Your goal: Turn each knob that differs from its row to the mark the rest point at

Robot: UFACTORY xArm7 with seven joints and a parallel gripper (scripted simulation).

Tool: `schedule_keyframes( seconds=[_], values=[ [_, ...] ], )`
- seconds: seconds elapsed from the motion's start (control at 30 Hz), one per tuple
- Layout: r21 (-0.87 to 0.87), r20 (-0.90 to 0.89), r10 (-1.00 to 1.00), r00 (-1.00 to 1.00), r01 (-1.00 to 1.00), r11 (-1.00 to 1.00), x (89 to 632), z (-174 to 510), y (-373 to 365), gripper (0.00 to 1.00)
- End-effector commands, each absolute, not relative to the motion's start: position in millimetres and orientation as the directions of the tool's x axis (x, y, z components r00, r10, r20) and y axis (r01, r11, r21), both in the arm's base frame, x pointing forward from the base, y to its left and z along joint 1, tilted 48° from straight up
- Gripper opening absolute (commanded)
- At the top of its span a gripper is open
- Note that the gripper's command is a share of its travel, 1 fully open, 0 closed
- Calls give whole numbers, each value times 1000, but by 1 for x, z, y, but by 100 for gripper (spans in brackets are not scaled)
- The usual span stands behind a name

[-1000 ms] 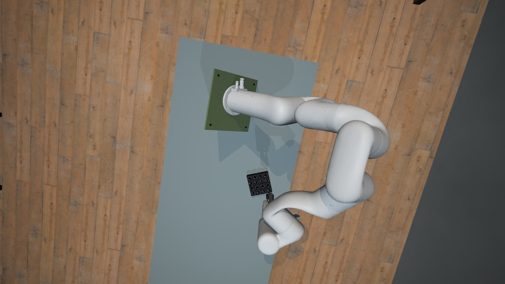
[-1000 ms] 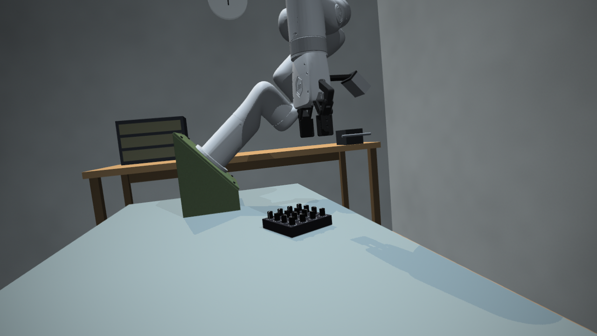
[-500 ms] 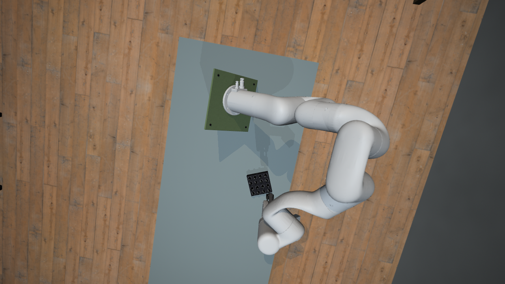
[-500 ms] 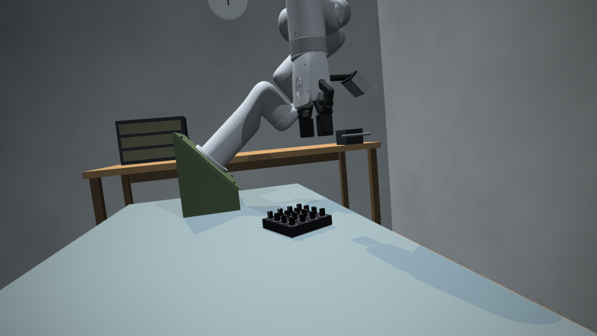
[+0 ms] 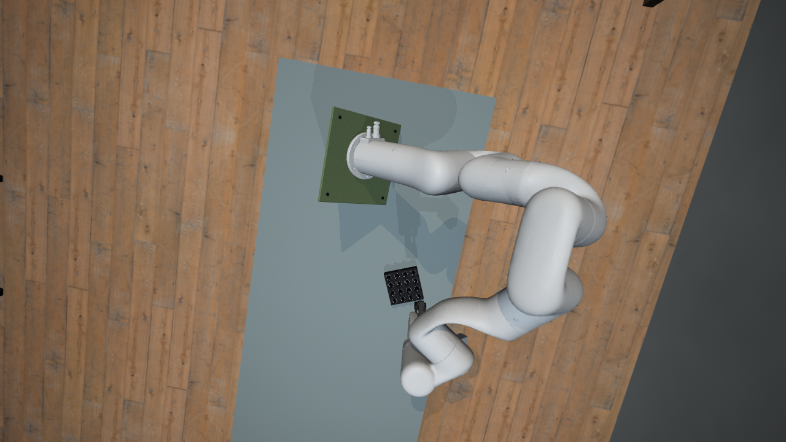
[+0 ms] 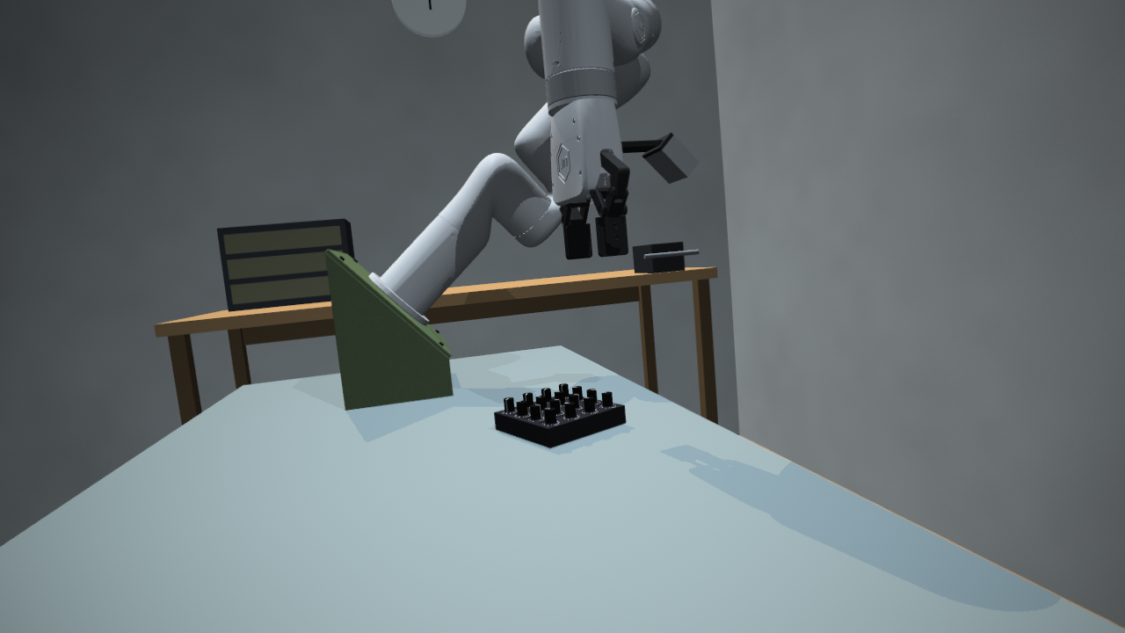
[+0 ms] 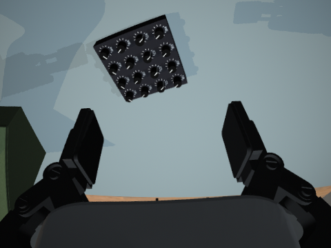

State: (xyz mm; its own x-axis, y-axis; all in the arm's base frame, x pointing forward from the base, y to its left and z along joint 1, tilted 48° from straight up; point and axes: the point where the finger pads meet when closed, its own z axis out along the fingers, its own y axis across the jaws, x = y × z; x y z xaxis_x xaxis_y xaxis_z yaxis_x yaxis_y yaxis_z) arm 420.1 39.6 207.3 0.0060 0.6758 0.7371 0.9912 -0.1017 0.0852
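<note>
claw (image 7: 161,135) | spread fully wide, released, gripping nothing | hangs high above knob box (image 7: 141,57), touching nothing

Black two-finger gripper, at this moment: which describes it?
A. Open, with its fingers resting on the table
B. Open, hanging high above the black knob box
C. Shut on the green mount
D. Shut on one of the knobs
B: in the exterior view the black two-finger gripper hangs well above the black knob box, fingers spread with nothing between them.

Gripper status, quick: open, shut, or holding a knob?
Gripper: open wide, holding nothing, high above the knob box.
</note>
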Motion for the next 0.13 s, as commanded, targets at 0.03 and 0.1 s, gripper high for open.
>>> schedule_keyframes(
  seconds=[0.03, 0.1],
  values=[
    [88, 737, 676, 6, 991, -105, 421, 208, 38, 100],
    [88, 737, 676, 6, 991, -105, 421, 208, 38, 100]
  ],
)
